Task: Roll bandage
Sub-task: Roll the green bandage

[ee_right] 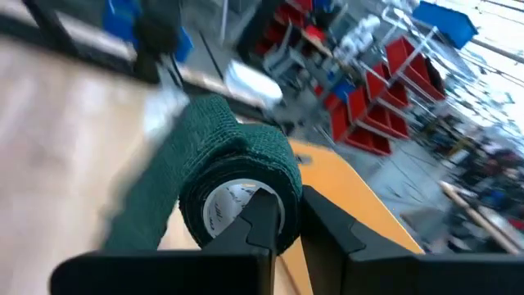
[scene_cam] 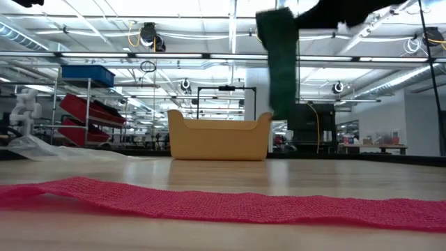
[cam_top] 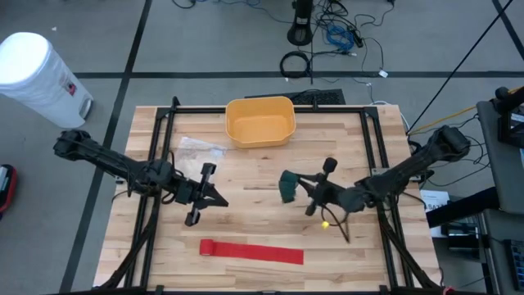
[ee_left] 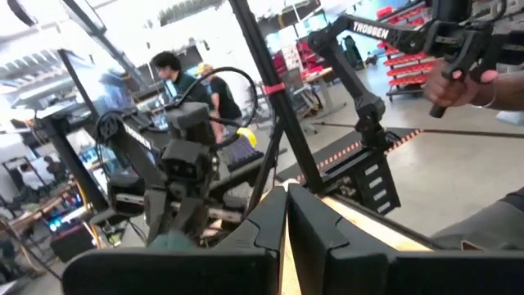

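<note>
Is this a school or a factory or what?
Probably a robot lab or workshop. Two robot arms work at a wooden table, shelves of red bins stand behind it, cables lie on the floor, and people sit at screens.

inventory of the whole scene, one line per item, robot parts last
Green bandage roll: one, dark green, held up off the table right of centre, loose tail hanging.
Red bandage strip: one, red, flat along the near table edge.
Bin: one, yellow-orange, far table edge, centre.
Plastic bag: one, clear, left of the bin.
Trash can: one, white, floor beyond the table's left corner.
Left pincer: shut, empty, left of centre.
Right pincer: shut on the green bandage roll.
</note>
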